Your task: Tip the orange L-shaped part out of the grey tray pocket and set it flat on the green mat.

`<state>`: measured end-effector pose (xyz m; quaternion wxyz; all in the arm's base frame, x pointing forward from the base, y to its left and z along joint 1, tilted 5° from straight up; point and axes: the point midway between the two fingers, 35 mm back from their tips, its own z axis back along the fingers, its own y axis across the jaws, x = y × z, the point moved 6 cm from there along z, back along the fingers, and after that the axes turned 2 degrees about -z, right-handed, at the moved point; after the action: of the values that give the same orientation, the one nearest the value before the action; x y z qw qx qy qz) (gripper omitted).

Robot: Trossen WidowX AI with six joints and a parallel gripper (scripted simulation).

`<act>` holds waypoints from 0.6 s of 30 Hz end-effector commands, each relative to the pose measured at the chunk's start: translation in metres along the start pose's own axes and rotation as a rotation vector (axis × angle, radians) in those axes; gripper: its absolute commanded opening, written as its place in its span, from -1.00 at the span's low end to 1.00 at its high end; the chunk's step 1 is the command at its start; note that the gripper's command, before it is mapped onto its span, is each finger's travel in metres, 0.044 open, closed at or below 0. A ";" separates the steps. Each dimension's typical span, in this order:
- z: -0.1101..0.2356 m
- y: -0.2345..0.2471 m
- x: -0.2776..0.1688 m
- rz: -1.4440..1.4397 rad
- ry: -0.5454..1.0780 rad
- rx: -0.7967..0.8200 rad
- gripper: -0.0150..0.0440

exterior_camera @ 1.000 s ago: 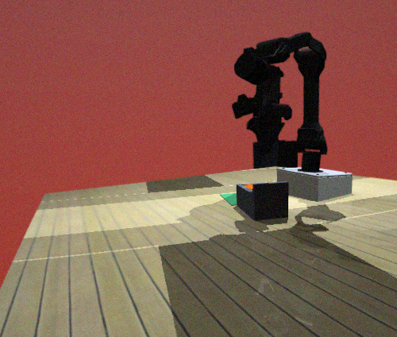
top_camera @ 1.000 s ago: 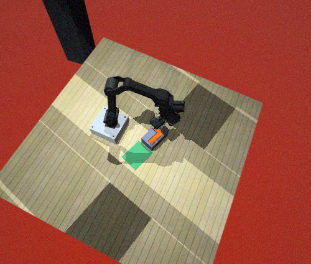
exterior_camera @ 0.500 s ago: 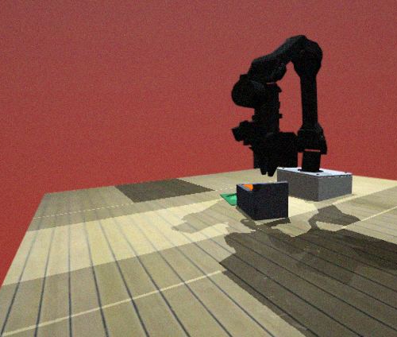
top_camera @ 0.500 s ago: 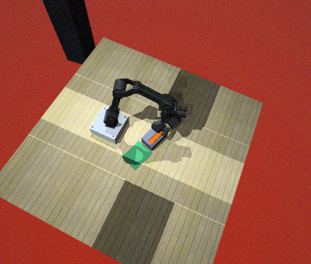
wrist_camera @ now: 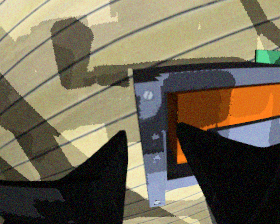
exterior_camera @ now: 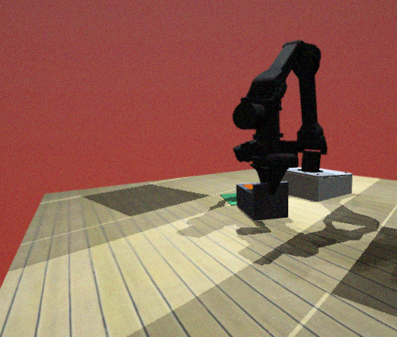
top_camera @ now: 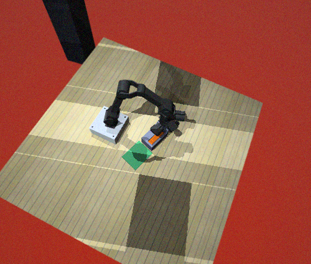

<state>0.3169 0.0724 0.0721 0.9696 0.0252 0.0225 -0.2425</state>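
Note:
The grey tray (top_camera: 145,136) (exterior_camera: 262,203) (wrist_camera: 148,99) stands on the wooden floor with the orange L-shaped part (top_camera: 153,139) (exterior_camera: 248,186) (wrist_camera: 237,106) lying in its pocket. The green mat (top_camera: 137,154) (exterior_camera: 229,199) (wrist_camera: 271,56) lies flat beside the tray's near end. My gripper (top_camera: 161,128) (exterior_camera: 272,183) (wrist_camera: 151,132) points down over the tray's end farthest from the mat. Its tips are at about the level of the tray's top. The fingers stand partly apart with nothing between them. In the wrist view the right finger covers the near corner of the part.
The arm's pale base block (top_camera: 109,127) (exterior_camera: 317,184) stands close beside the tray. A dark pillar (top_camera: 70,28) rises at the floor's far corner. Red ground surrounds the wooden floor.

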 end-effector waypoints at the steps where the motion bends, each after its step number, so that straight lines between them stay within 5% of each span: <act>1: -0.008 -0.001 0.000 -0.003 0.000 -0.006 0.12; 18: -0.028 -0.001 -0.001 -0.003 0.000 -0.006 0.12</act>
<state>0.3173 0.0752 0.0470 0.9702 0.0281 0.0189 -0.2397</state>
